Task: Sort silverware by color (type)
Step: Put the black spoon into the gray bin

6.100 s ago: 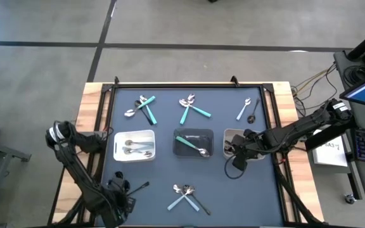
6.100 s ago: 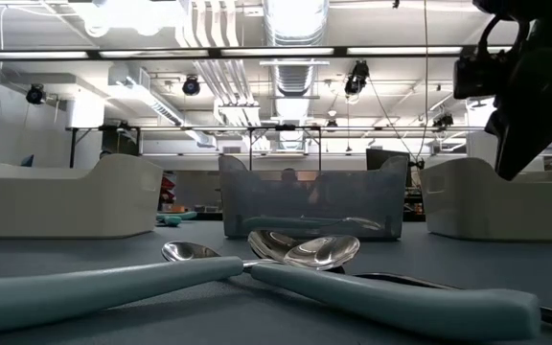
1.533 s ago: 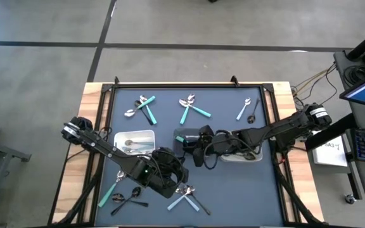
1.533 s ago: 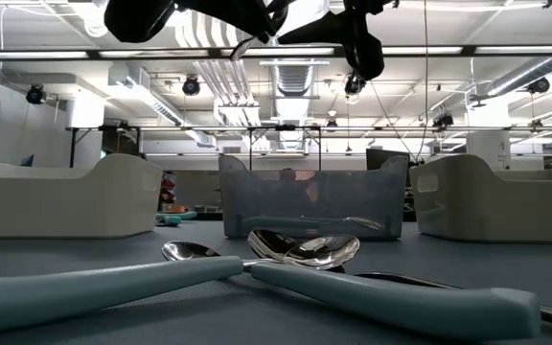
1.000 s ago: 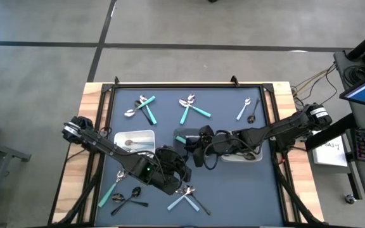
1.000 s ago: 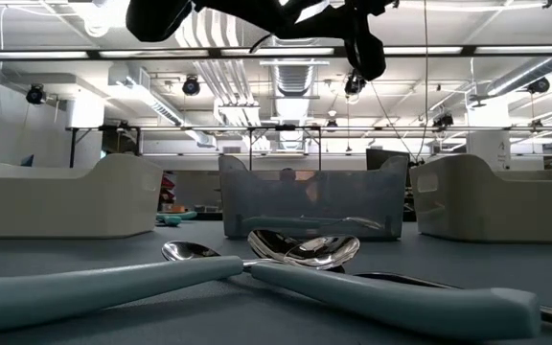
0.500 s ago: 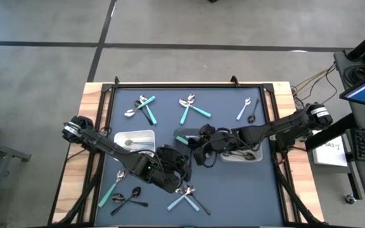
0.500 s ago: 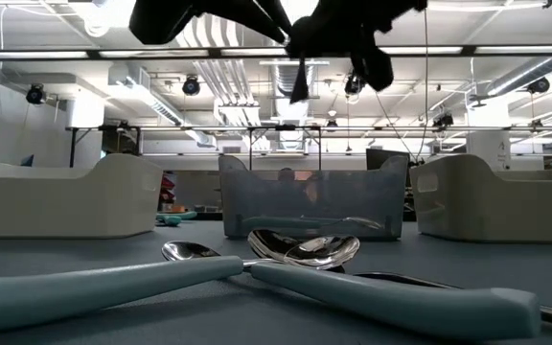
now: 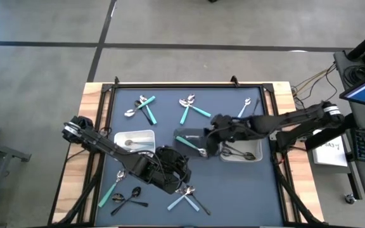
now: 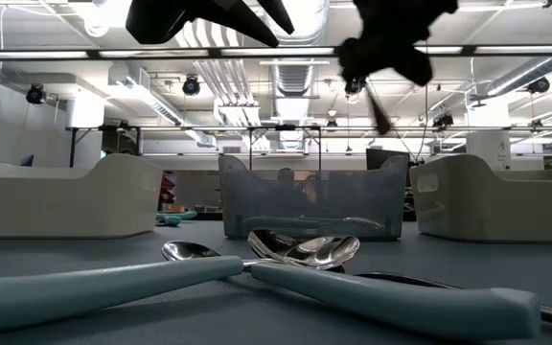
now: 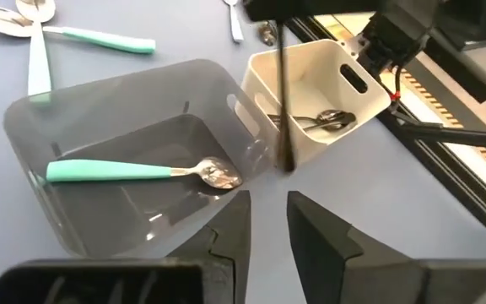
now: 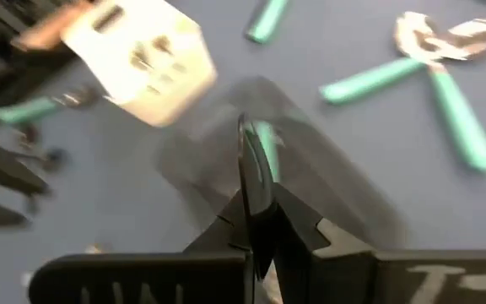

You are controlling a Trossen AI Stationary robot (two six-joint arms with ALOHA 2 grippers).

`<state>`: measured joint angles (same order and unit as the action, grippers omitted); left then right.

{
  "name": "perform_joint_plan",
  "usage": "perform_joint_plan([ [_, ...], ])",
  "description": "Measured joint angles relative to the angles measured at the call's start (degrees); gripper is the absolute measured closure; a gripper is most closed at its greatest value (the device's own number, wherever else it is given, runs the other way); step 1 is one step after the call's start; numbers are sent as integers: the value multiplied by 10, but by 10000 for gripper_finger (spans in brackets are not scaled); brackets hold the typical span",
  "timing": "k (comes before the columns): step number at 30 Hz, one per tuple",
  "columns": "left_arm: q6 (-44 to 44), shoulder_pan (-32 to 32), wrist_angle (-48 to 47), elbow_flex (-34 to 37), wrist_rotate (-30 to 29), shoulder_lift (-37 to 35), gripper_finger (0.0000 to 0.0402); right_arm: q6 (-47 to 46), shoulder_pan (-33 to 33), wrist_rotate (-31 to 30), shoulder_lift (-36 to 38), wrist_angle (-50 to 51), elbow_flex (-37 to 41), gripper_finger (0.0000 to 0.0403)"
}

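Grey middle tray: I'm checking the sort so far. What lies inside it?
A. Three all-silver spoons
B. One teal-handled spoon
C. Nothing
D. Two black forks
B: the left wrist view shows a single teal-handled spoon lying on the floor of the grey middle tray, with nothing else in it.

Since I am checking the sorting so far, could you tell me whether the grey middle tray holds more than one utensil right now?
No: the left wrist view shows the grey tray holding a single teal-handled spoon and nothing else.
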<state>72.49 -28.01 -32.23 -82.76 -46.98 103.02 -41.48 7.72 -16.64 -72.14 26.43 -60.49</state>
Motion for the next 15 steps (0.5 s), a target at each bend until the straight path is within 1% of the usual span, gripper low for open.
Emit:
perform_joint_plan([
  [2,0,0,-8,0,0,-1,338,3,-9,-2,26,59,0,393],
  [8,0,0,-41,0,11,-11,338,1,-21,-42,87,245,0,394],
  [11,0,5,-66,0,12,-20,338,-6,-21,-62,96,329,0,394],
  [15,0,15,-101,0,11,-37,338,-20,-21,-74,92,394,11,394],
])
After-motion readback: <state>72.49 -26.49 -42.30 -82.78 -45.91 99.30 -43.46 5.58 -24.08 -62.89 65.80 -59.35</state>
